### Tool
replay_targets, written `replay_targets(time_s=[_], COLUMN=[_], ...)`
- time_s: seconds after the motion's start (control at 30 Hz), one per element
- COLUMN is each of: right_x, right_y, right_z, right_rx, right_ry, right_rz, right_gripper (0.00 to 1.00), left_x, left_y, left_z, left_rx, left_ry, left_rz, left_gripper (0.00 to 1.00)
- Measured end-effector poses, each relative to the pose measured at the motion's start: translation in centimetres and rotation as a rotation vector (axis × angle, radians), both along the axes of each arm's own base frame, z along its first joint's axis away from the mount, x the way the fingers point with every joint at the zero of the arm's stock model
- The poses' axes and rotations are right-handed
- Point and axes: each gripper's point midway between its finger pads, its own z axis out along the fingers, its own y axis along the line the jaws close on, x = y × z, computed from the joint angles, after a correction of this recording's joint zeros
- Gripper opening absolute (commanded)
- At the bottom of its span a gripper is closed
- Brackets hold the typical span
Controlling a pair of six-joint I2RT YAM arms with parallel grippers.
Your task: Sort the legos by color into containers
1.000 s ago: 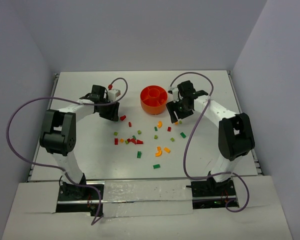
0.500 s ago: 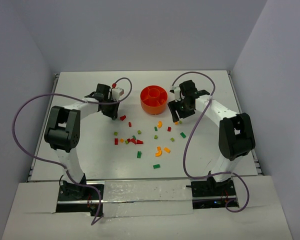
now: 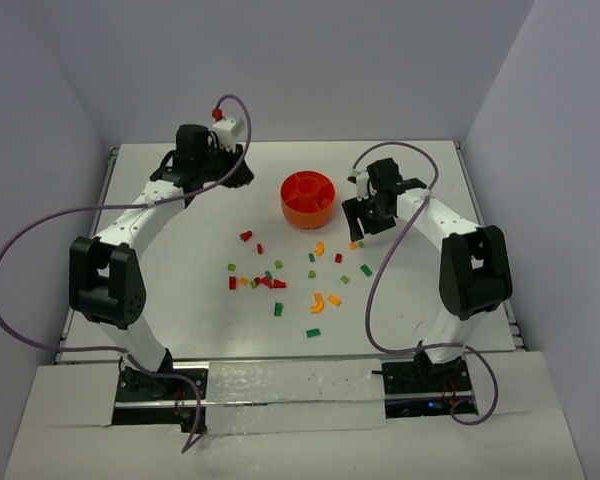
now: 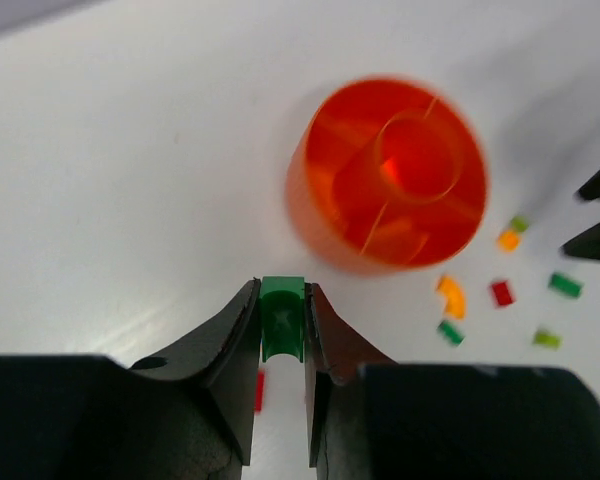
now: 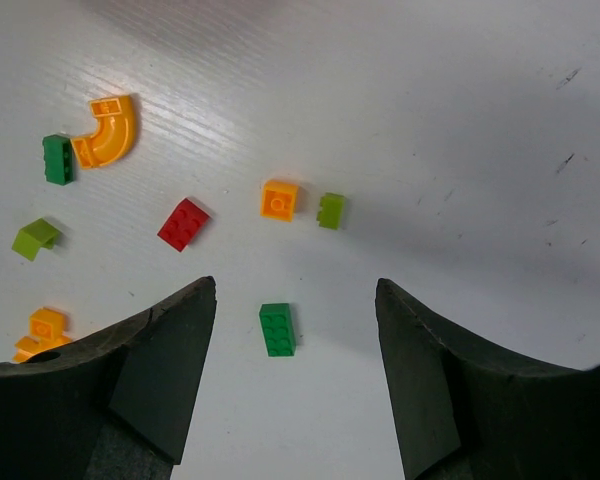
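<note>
The orange bowl (image 3: 292, 207) with its inner compartments stands at the back middle of the table. My left gripper (image 3: 238, 176) hangs above the table to the bowl's left, shut on a small green lego (image 4: 282, 318) pinched between its fingertips (image 4: 242, 318). In the left wrist view the bowl (image 4: 318, 225) lies just ahead of that lego. Loose legos (image 3: 270, 281) in red, green, orange and yellow are scattered in front of the bowl. My right gripper (image 3: 364, 220) hovers open to the bowl's right, over a green brick (image 5: 278, 329) that lies between its fingers, untouched.
Under the right gripper lie an orange square bit (image 5: 279, 199), a lime bit (image 5: 331, 210), a red brick (image 5: 184, 223) and an orange curved piece (image 5: 108, 132). A red bit (image 4: 259, 390) lies below the left fingers. The table's right edge (image 3: 480, 240) is near the right arm.
My left gripper has shut on the green lego, lifted it off the table and swung toward the back left of the bowl. The right gripper has shifted only slightly.
</note>
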Motion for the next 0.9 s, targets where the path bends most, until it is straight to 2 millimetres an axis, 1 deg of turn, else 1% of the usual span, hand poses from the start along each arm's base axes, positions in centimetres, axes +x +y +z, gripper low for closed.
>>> replay_targets(time_s=[0.03, 0.07, 0.1, 0.17, 0.23, 0.3, 0.43, 0.5, 0.57, 0.63, 0.73, 0.9], right_x=[0.0, 0.1, 0.1, 0.2, 0.2, 0.2, 0.2, 0.3, 0.3, 0.4, 0.4, 0.4], right_y=[-0.1, -0.3, -0.4, -0.5, -0.6, -0.6, -0.7, -0.8, -1.0, -1.1, -1.1, -1.1], right_z=[0.0, -0.1, -0.1, -0.1, -0.1, -0.1, -0.1, -0.1, -0.1, 0.0, 0.0, 0.0], right_rx=[0.003, 0.006, 0.01, 0.016, 0.021, 0.023, 0.025, 0.028, 0.031, 0.034, 0.037, 0.039], right_ry=[0.002, 0.004, 0.006, 0.011, 0.013, 0.013, 0.014, 0.015, 0.015, 0.015, 0.016, 0.016], right_rz=[-0.006, -0.011, -0.017, -0.026, -0.034, -0.037, -0.039, -0.043, -0.047, -0.049, -0.051, -0.05], right_gripper=[0.72, 0.72, 0.72, 0.72, 0.72, 0.72, 0.72, 0.72, 0.72, 0.72, 0.73, 0.73], left_x=[0.5, 0.7, 0.8, 0.9, 1.1, 1.4, 1.6, 1.5, 1.3, 0.9, -0.1, -2.0], left_y=[-0.9, -1.7, -2.5, -4.0, -5.4, -6.4, -7.4, -7.8, -8.7, -9.7, -11.1, -12.4], left_z=[1.7, 2.8, 3.6, 4.1, 3.6, 2.5, 0.3, 0.1, 0.5, 0.8, 0.4, -1.6], left_rx=[-0.034, -0.064, -0.087, -0.124, -0.149, -0.164, -0.181, -0.183, -0.19, -0.198, -0.2, -0.185], left_ry=[-0.039, -0.057, -0.072, -0.075, -0.059, -0.033, 0.017, 0.018, 0.003, -0.013, -0.01, 0.028], left_rz=[-0.004, -0.006, -0.002, 0.002, -0.001, -0.009, -0.029, -0.037, -0.054, -0.077, -0.107, -0.141], left_gripper=[0.0, 0.0, 0.0, 0.0, 0.0, 0.0, 0.0, 0.0, 0.01, 0.04, 0.06, 0.1])
